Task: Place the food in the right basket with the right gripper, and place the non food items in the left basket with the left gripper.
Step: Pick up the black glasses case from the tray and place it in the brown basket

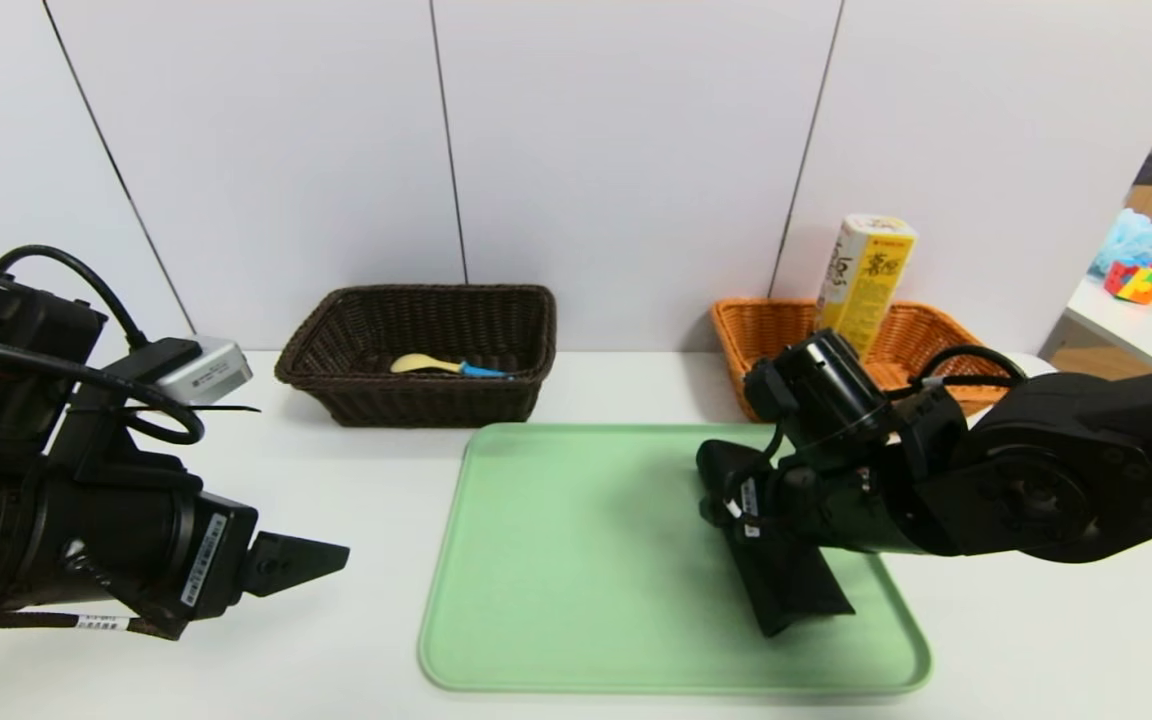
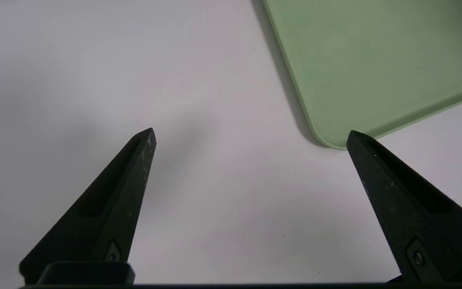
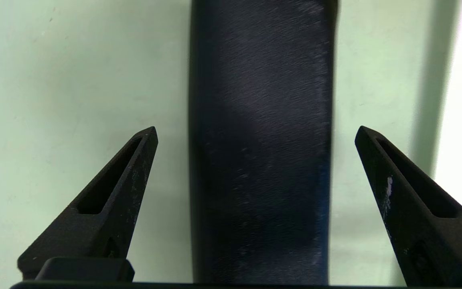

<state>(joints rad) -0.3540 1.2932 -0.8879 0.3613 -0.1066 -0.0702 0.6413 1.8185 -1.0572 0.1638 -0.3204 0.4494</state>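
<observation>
Right gripper (image 3: pixel 256 134) is over the green tray (image 1: pixel 576 560), nearer its right edge, w/ fingers spread wide either side of a long black item (image 3: pixel 261 160). Clear gaps show btwn each fingertip and the black thing's sides, so nothing's held there. That item lies lengthwise on the tray, one end toward the near edge & not far from the near right corner, the rest running up under the arm. Could be a box or a case, hard to say w/ the arm covering so much of it.

Left gripper (image 2: pixel 251 138) hangs over the white worktop (image 1: pixel 336 660), out past the tray's left edge, near the tray's near left corner. Its fingers are wide apart too, nothing btwn them.

Beyond the tray's far left corner, the dark brown basket (image 1: pixel 426 405) sits on the worktop by the white wall panels (image 1: pixel 636 170). It's got a pale spoon-like thing (image 1: pixel 423 363) w/ a blue handle (image 1: pixel 484 371) in it, lying flat-ish on the bottom.

Orange-brown basket (image 1: pixel 741 345) is at the tray's far right corner, partly behind the right arm. A tall yellow & white carton (image 1: pixel 866 285) stands in it, tilted a bit, top well above the rim.

Off past the worktop's right edge: another white surface w/ a light blue crumpled thing (image 1: pixel 1133 243) & some coloured blocks (image 1: pixel 1136 283) on it.
</observation>
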